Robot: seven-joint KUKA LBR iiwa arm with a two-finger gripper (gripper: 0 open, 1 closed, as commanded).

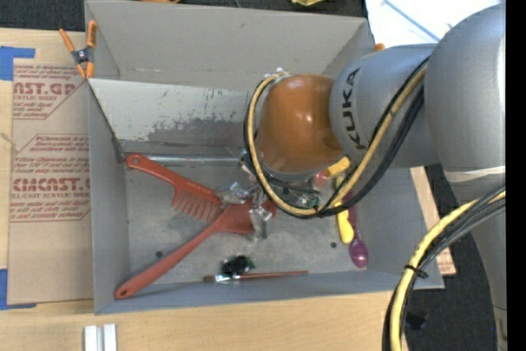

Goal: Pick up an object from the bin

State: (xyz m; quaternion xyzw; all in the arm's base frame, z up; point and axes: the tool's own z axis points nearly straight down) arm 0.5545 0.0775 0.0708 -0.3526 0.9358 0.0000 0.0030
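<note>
gripper (251, 205) is down in the grey bin (164, 37), right over the wide end of the long red spatula (177, 253). spread or closed? can't tell from here. a red comb (185, 191) lies just above that spatula, a thin brush (259, 276) below it, a purple spoon (358, 253) off to its right, and a small black-green bit (238, 265) just under its wide end.

Gripper (251, 208) is low over the bin (164, 107) mid-floor, at the spot where the red comb (193, 197) meets the head of the red long-handled spatula (177, 254). Small black-green piece (237, 265) and thin red-handled brush (263, 276) lie near the front wall. Purple spoon and separate yellow object lie at right, beside the arm.
</note>
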